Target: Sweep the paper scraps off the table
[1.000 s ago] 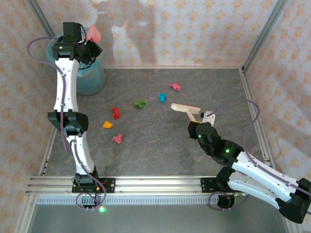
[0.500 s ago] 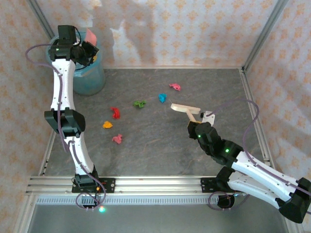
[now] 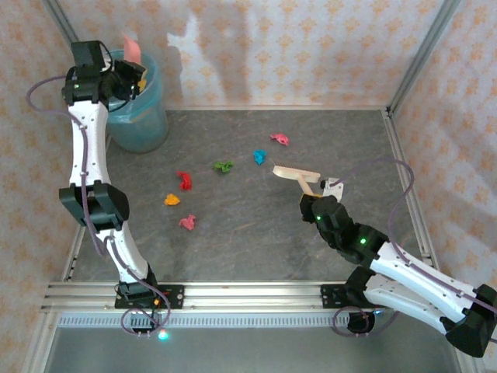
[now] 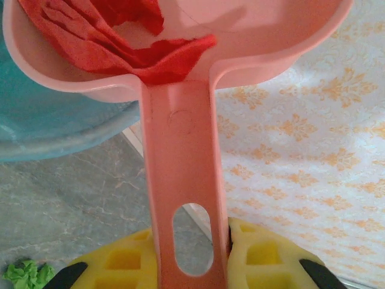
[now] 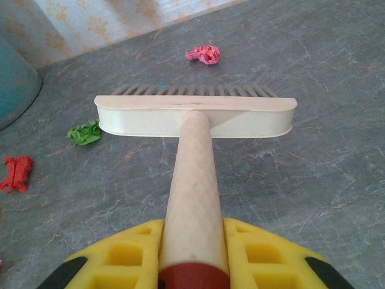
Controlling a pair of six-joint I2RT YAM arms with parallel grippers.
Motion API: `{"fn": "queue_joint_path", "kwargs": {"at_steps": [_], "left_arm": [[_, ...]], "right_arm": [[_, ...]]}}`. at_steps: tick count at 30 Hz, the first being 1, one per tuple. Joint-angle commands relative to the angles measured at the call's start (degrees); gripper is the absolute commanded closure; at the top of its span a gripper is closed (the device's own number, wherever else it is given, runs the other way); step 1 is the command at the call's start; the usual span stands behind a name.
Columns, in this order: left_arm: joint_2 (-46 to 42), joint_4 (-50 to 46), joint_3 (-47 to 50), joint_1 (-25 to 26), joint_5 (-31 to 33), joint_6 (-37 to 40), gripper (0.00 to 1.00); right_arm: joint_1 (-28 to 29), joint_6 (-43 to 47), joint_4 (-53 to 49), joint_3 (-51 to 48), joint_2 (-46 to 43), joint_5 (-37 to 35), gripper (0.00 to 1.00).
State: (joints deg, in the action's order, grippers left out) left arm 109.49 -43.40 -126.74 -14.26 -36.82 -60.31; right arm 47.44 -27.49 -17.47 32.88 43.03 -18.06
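Note:
Several paper scraps lie on the table [image 3: 256, 233]: pink [image 3: 279, 139], blue [image 3: 259, 156], green [image 3: 224, 165], red [image 3: 184, 180], orange [image 3: 172, 200] and another pink one [image 3: 187, 222]. My left gripper [image 3: 126, 78] [image 4: 189, 259] is shut on the handle of the pink dustpan [image 3: 130, 48] [image 4: 180, 150], raised over the teal bin [image 3: 140, 116]. Red paper [image 4: 120, 36] lies in the pan. My right gripper [image 3: 314, 194] [image 5: 194, 253] is shut on the wooden handle of a cream brush [image 3: 296, 172] [image 5: 195, 117], its bristles above the table just right of the blue scrap.
The teal bin [image 4: 48, 132] stands in the far left corner against the peach patterned wall. Aluminium rails edge the table on all sides. In the right wrist view a pink scrap [image 5: 203, 53] lies beyond the brush, with green [image 5: 84, 132] and red [image 5: 16, 173] scraps to its left.
My left arm has swung the dustpan further left and higher over the bin. The right arm, the brush and the scraps on the table have not moved.

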Motion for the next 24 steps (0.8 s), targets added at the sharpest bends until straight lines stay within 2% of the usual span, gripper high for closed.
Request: {"fn": "queue_joint_path", "kwargs": {"at_steps": [1,6,12,24], "left_arm": [[-3.32,9.79,3.41,-1.25,-2.98,-5.86,1.00],[-3.61,9.58,3.81,-1.71,-3.41,-6.29,1.00],[-5.50,14.27,7.56,-2.52,-5.84,-9.86,1.00],[-13.20,16.10,13.26,-2.43,-3.81,-7.82,1.00]], "right_arm": [[-0.07,-0.90,2.85,0.59,-0.22,-1.18,1.00],[-0.07,-0.98,2.80,0.60,-0.13,-1.17,1.00],[-0.05,-0.95,2.77,0.67,-0.05,-1.13,1.00],[-0.16,-1.09,2.74,0.71,0.39,-1.28,1.00]]}}
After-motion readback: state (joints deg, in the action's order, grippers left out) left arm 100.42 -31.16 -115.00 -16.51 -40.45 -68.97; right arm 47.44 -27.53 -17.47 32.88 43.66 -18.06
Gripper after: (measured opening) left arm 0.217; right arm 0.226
